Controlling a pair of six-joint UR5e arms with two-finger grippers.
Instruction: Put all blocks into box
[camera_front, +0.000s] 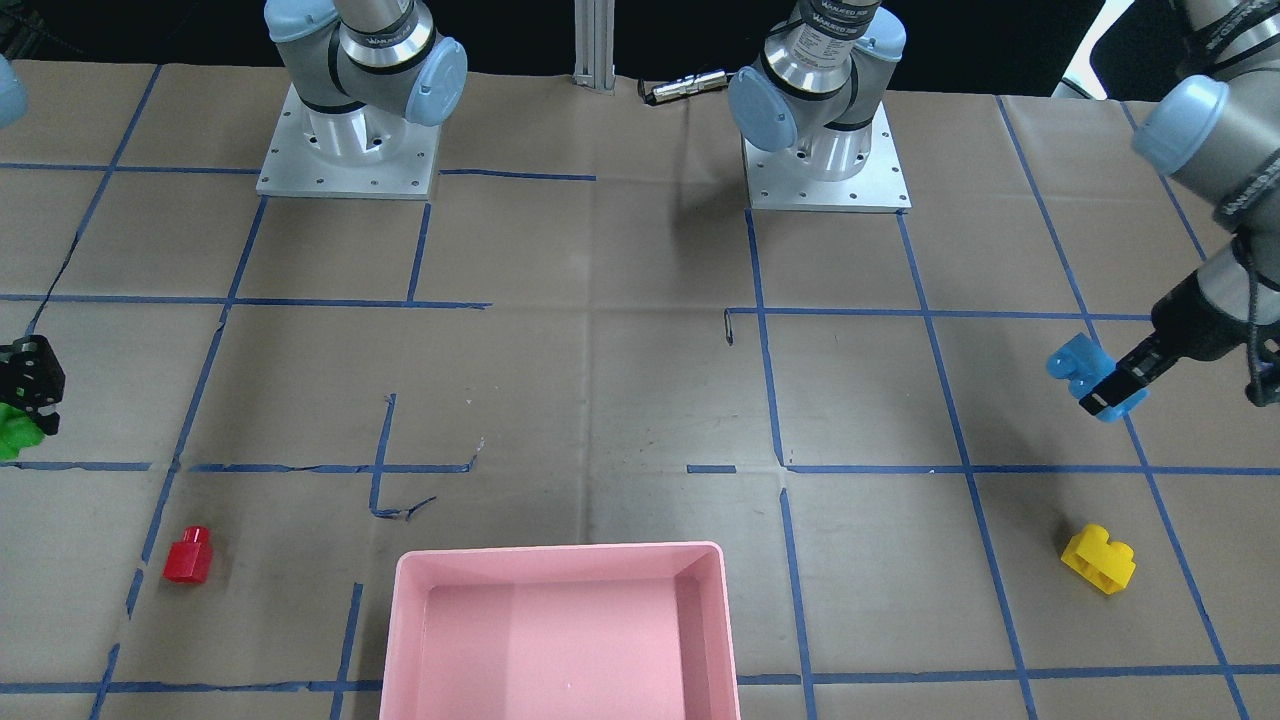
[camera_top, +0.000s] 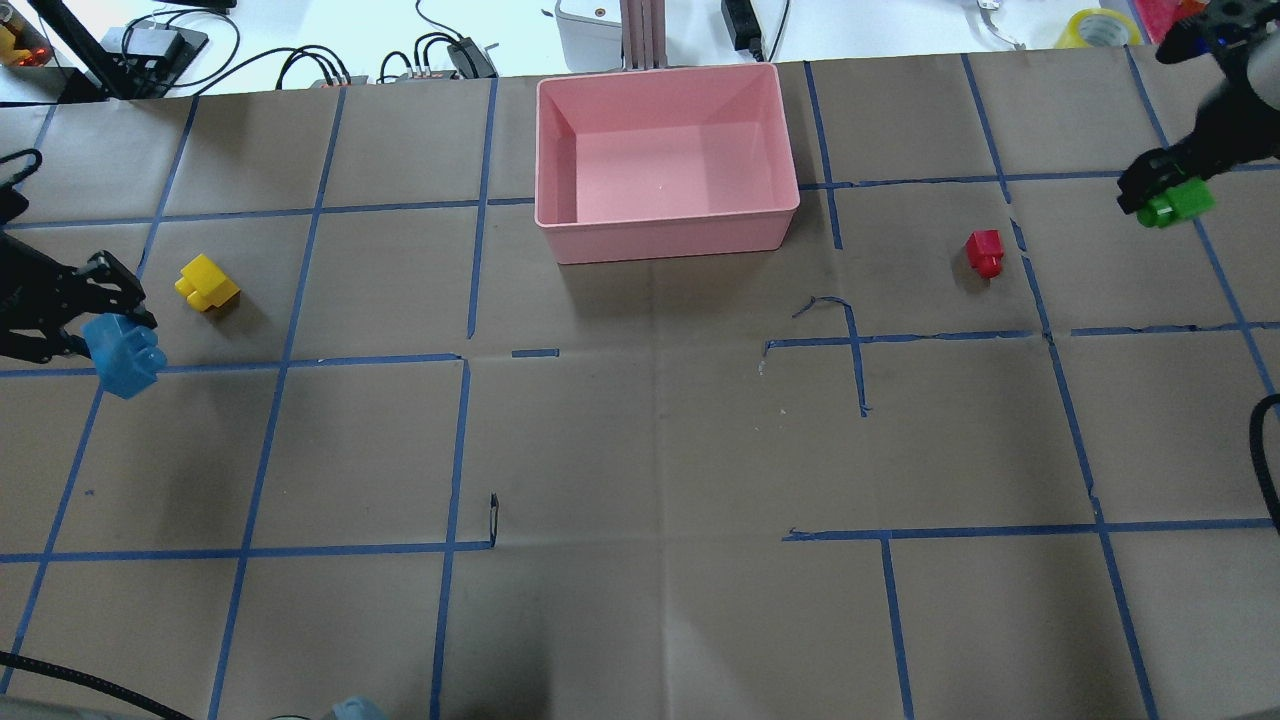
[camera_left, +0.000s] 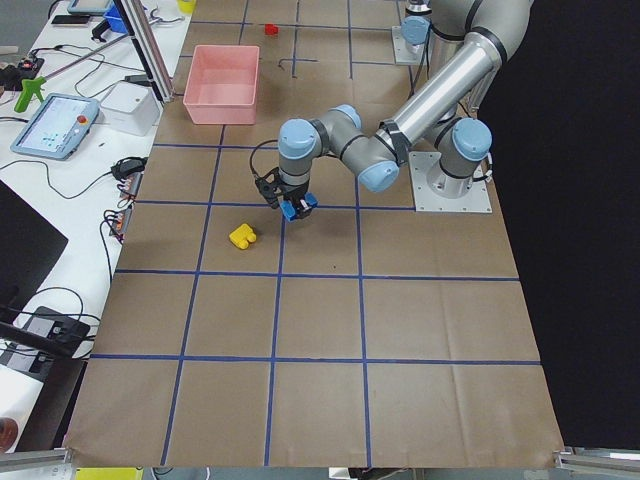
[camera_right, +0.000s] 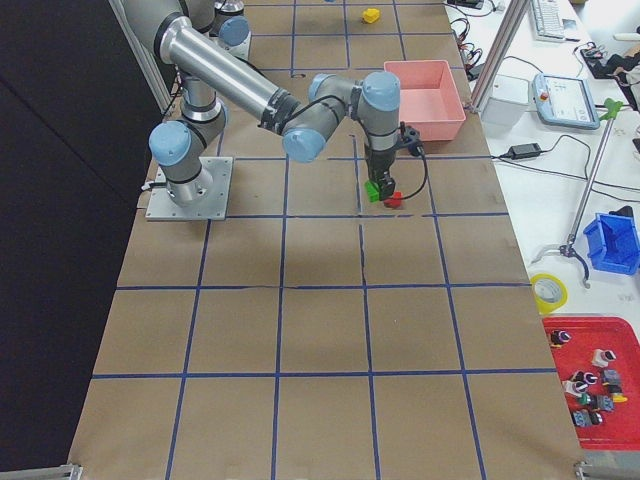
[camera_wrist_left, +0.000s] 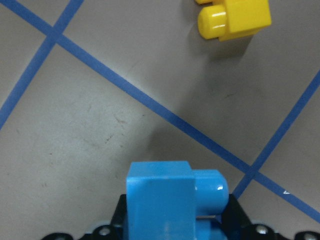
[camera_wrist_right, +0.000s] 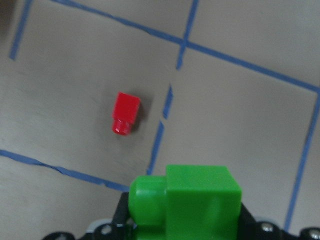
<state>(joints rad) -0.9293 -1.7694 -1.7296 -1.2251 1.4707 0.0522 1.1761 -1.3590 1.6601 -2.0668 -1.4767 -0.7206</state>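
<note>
**Two blocks aloft, two on the paper**

The left gripper (camera_top: 112, 335) was pinched on the light blue block (camera_front: 1075, 362), holding it clear of the table (camera_top: 650, 450) out at the robot's left end. In the left wrist view the block's shadow lay on the brown paper below it, apart from the block itself. The yellow block (camera_top: 207, 283) lay on its side on the table near that gripper, on the box side of it, with nothing touching it.

At the opposite end the right gripper (camera_top: 1160, 198) was clamped on the green block (camera_top: 1182, 203), which was also lifted off the surface. The red block (camera_top: 985, 251) lay on its side on the table between that gripper and the box (camera_top: 667, 242), apart from both, its stud pointing toward the robot.

The box, a pink tray, sat at the middle of the table's far edge from the robot, one long side facing the arms. None of the four blocks was inside it: two were gripped in the air and two rested on the paper outside its walls
</note>
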